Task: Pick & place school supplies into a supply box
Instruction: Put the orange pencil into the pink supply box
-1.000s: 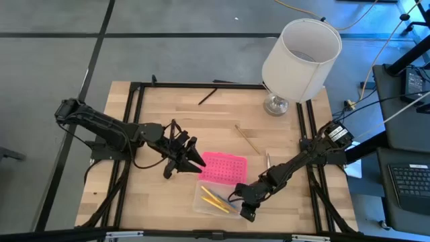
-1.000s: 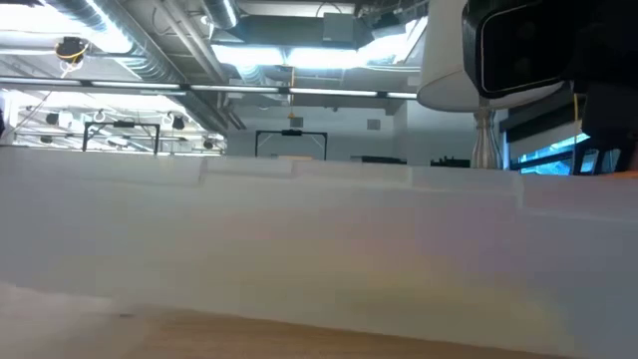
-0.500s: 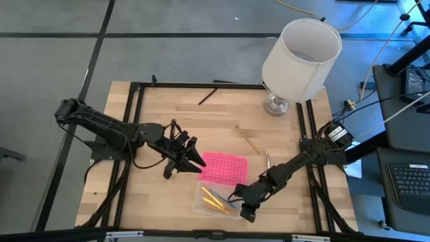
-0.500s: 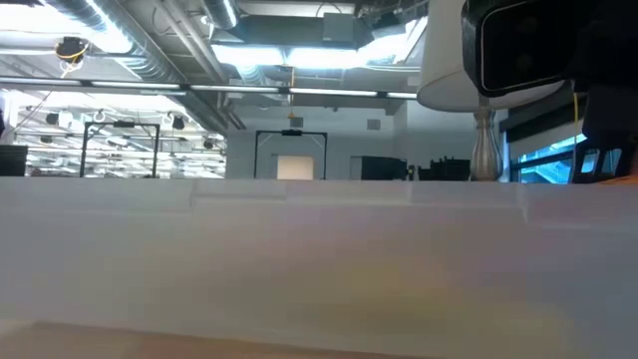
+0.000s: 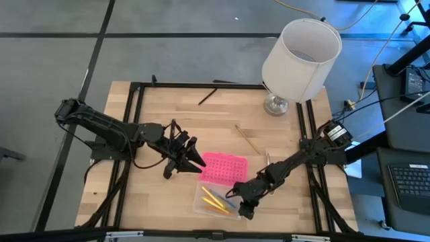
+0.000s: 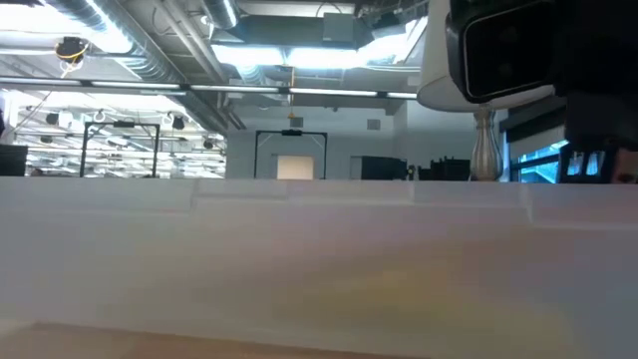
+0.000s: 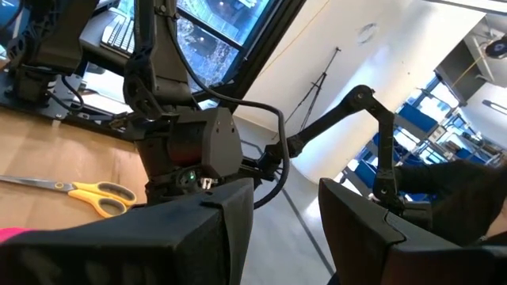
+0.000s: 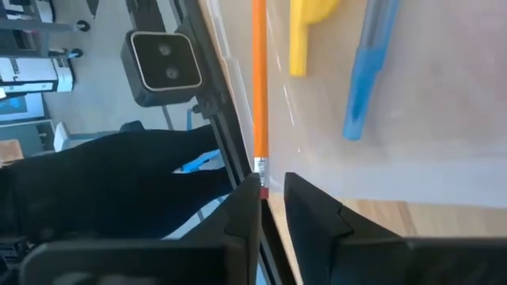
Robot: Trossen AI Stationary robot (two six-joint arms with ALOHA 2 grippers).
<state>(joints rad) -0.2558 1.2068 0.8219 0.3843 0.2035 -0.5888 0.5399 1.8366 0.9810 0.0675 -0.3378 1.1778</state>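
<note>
Orange pencil lies released just past the barely parted fingers of my right tool, in the clear box at the surface's near edge, beside the yellow and blue pens, my left tool open by the pink lid.
</note>
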